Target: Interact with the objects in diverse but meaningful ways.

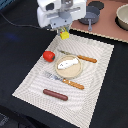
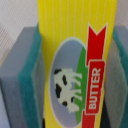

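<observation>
My tool (image 1: 64, 31) grips one butter box (image 2: 75, 60) above the mat's (image 1: 100, 75) far edge. Below: one tomato (image 1: 48, 55), one fish (image 1: 67, 63), one sausage (image 1: 55, 94).

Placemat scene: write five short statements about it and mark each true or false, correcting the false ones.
1. The gripper is shut on the yellow butter box. True.
2. The white fish lies on the bare mat. False: it lies on the round tan plate.
3. The red tomato sits off the plate, toward the exterior view's left. True.
4. The brown sausage is inside the grey saucepan. False: it lies on the placemat, near its front edge.
5. The fork and knife lie stacked together. False: they lie on opposite sides of the plate.
</observation>
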